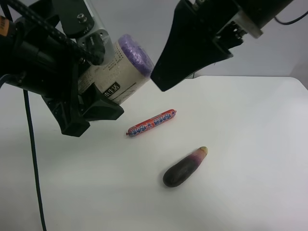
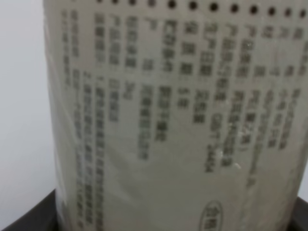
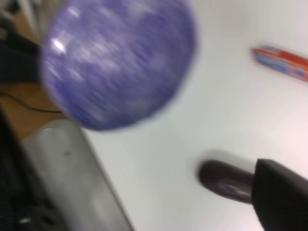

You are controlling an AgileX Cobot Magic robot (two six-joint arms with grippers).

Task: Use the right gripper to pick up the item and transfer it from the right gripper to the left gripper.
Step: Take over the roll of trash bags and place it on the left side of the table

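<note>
**Exterior high view:** the handover is closing. My left gripper [image 1: 97,78] is clenching the item [image 1: 127,65], tilted, well above the table [image 1: 250,144]. My right gripper [image 1: 167,68] is hanging just beside its purple end, jaws spread, grasping nothing.

**Right wrist view:** the item [image 3: 118,62] is looming large, apart from my visible finger [image 3: 284,197].

**Left wrist view:** the item [image 2: 173,125] is filling the frame.

Next, I judge, the right arm is to back away without nudging it.

Partly legible: blurred dark print covers the fat cream-wrapped purple-ended roll [image 2: 173,120]; blue marks on the red sausage stick [image 1: 151,123] at its five o'clock.
</note>
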